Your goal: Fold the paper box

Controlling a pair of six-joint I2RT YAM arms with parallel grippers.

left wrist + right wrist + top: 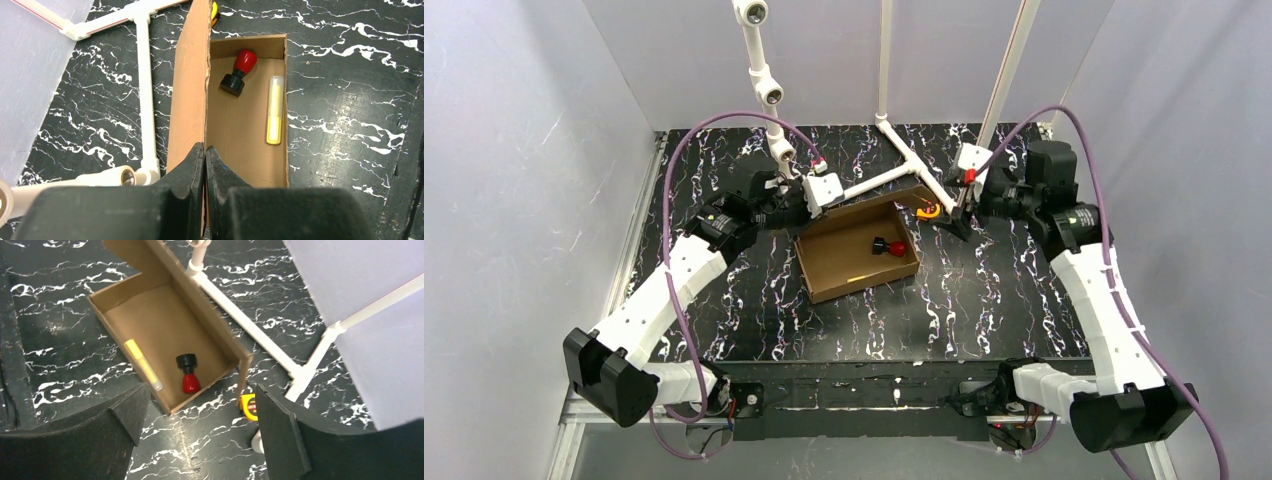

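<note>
The paper box (844, 262) is brown cardboard and stands open at the table's middle, with its long back flap (189, 85) raised upright. My left gripper (205, 150) is shut on the near end of that flap, at the box's back-left corner (807, 205). My right gripper (200, 390) hangs open just off the box's right end (954, 215), above bare table, holding nothing. Inside the box lie a red-and-black stamp (189, 375) and a yellow marker (142, 364).
A yellow tape measure (248, 405) sits on the table at the box's back-right corner, close to my right gripper's outer finger. A white pipe frame (894, 175) runs across the table behind the box. Grey walls enclose the black marbled table (984, 300).
</note>
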